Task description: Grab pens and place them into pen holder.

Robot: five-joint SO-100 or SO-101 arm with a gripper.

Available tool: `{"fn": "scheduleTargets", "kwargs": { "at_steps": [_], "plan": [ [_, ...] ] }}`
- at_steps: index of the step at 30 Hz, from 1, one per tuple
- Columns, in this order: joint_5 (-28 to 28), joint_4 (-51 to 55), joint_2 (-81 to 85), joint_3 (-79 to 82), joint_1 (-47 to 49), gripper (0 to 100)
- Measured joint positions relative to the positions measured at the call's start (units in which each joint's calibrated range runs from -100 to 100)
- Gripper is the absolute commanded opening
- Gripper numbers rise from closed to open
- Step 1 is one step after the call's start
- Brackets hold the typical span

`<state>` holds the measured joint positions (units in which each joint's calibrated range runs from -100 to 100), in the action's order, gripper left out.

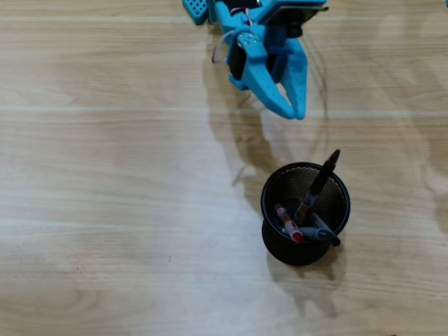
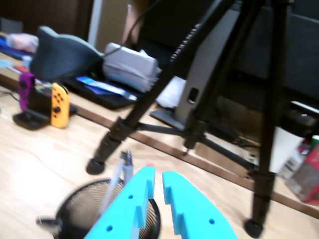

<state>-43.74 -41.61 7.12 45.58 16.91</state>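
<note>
The pens (image 1: pixel 308 217) look light, stiff and slick, so a hold across the mid-barrel, square to its length, would likely suit them best; a tip hold would probably let them swivel. All visible ones already sit in the pen holder (image 1: pixel 269 241), a round black mesh cup on the pale wood surface (image 1: pixel 105 210): one black pen leans up past the rim, a red one and dark ones lie lower inside. The blue claw (image 1: pixel 294 112) hangs above and apart from the cup, its jaws nearly together, grasping nothing.
</note>
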Motion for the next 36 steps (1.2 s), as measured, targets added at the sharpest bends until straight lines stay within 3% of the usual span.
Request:
{"fn": "scheduleTargets", "kwargs": {
  "at_steps": [11, 18, 31, 36],
  "plan": [
    [5.7, 1.5, 23.0, 23.7, -3.9, 2],
    [11.8, 30.1, 40.9, 26.2, -4.2, 2],
    [28.8, 74.4, 65.1, 26.7, -4.7, 2],
    [32.8, 90.4, 74.3, 28.5, -4.6, 2]
  ]
}}
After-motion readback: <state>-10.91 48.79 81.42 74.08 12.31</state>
